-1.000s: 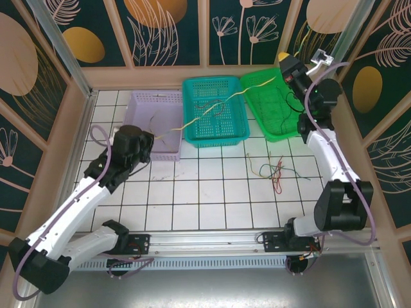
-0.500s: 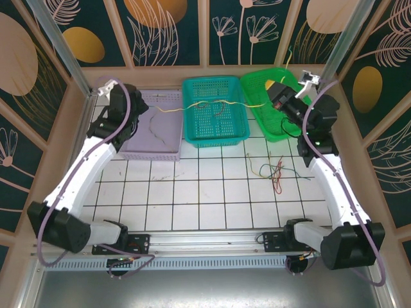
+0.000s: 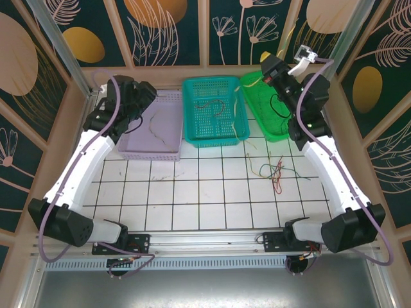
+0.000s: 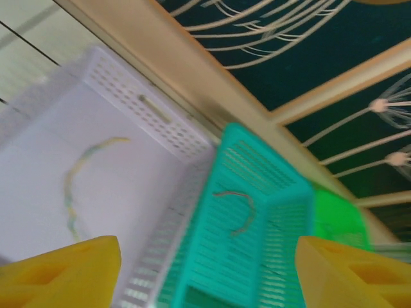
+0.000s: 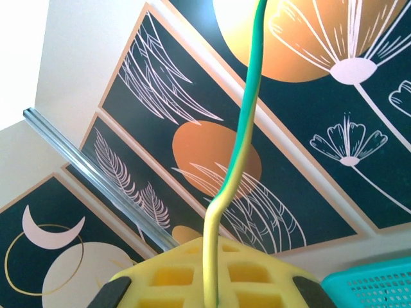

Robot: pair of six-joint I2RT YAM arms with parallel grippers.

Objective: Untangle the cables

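Far left: the left gripper [image 4: 209, 266] has its yellow fingers well apart with nothing between them. It hangs over the purple basket [image 4: 160, 122], where one yellow-green strand [image 4: 69, 192] lies curled on the floor.

Centre: the teal basket [image 3: 212, 138] holds a brownish cable [image 4: 239, 208], and a pale strand [image 3: 242, 122] is draped over its right rim.

On the tiles in front of the green basket [image 3: 273, 136], a loose knot [image 3: 276, 172] of green, red and dark cables is not yet sorted.

Far right: the right gripper [image 5: 212, 273] has its pads clamped together on a yellow-green cable [image 5: 234, 160], raised above the green basket's far corner. I cannot tell whether the draped pale strand is this cable's tail.

Judgement: I am mid-carry with this one.
- Hold the clamp firm and lift until the tail hangs free of every rim.
- Travel over the chosen basket and lower until the cable coils.
- Only then open the jaws.

Risk: the tail may snag in the basket mesh.
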